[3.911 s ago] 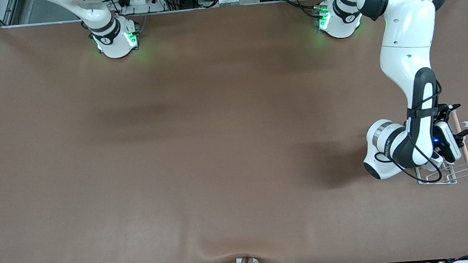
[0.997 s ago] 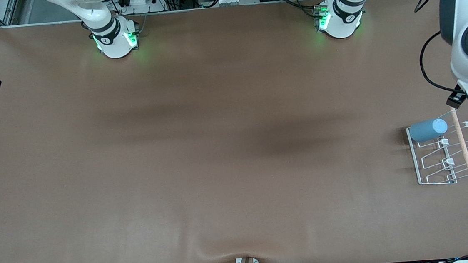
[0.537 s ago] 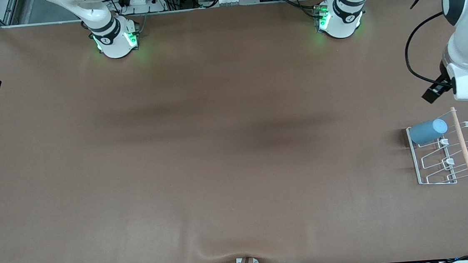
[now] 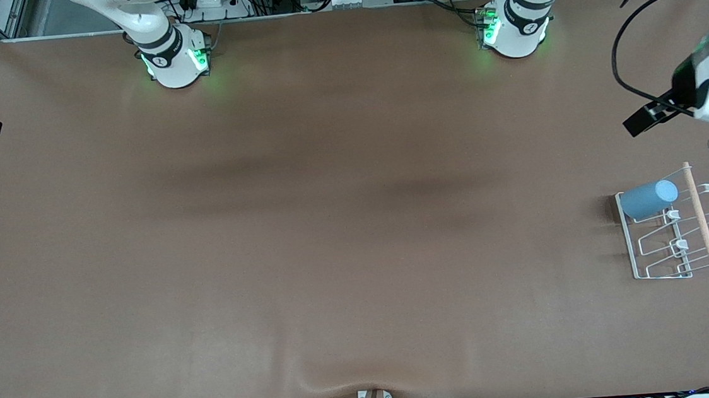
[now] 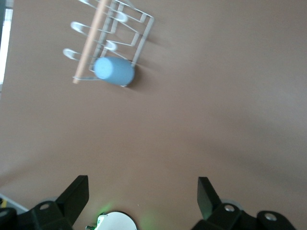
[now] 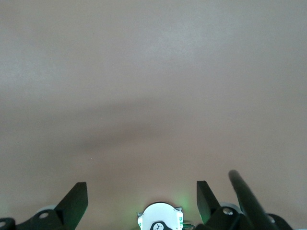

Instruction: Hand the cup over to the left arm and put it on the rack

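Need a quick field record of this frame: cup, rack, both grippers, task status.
cup: light-blue cup lying on its side on the rack's prong farthest from the front camera, touched by no gripper
rack: white wire rack with a wooden rod, on the table at the left arm's end; two prongs nearer the front camera bare
left gripper: left gripper up in the air, fingers open, holding nothing; cup and rack show in its wrist view
right gripper: right gripper open, empty, over bare table; arm waits
task status: cup is on the rack
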